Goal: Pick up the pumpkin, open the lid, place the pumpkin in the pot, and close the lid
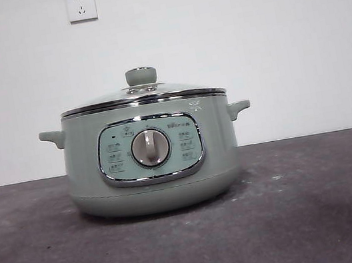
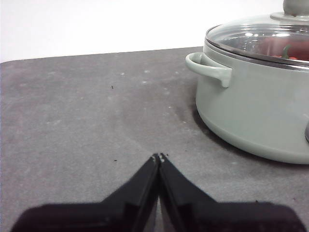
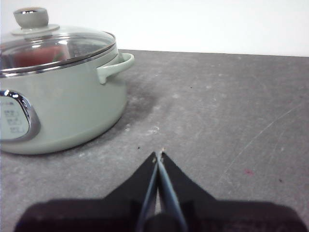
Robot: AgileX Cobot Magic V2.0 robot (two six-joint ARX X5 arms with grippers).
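The big green pot (image 1: 153, 166) sits in the middle of the front picture, on the dark grey table (image 1: 325, 214). Its glass lid (image 1: 142, 96) is on top, shut down flat, with the round green knob (image 1: 141, 76) sticking up. No arm shows in this picture at all.

Going left to right, the left gripper (image 2: 159, 157) comes first. Its two black jaws are pressed together and hold nothing. It is low over the bare table. In its own picture the pot (image 2: 256, 111) fills the right side, with one small side handle (image 2: 207, 67) poking toward the middle.

Then the right gripper (image 3: 159, 154). Its jaws are pressed together too, and empty. In its picture the pot (image 3: 63, 106) is in the upper left, with its other handle (image 3: 116, 65) pointing to the middle.

Where is the pumpkin? Look through the glass — there is an orange-red shape inside the pot (image 3: 36, 55), under the lid (image 3: 58, 46). The left wrist picture shows it too (image 2: 289, 50), with a little dark green bit that looks like the stem. I can't see which way it lies.

So the pumpkin seems to be in the pot, and the lid is closed over it. I think the job is done, or very nearly. If anything did need lifting, it would be the knob — it is up above both grippers, and neither looks closer than the other.
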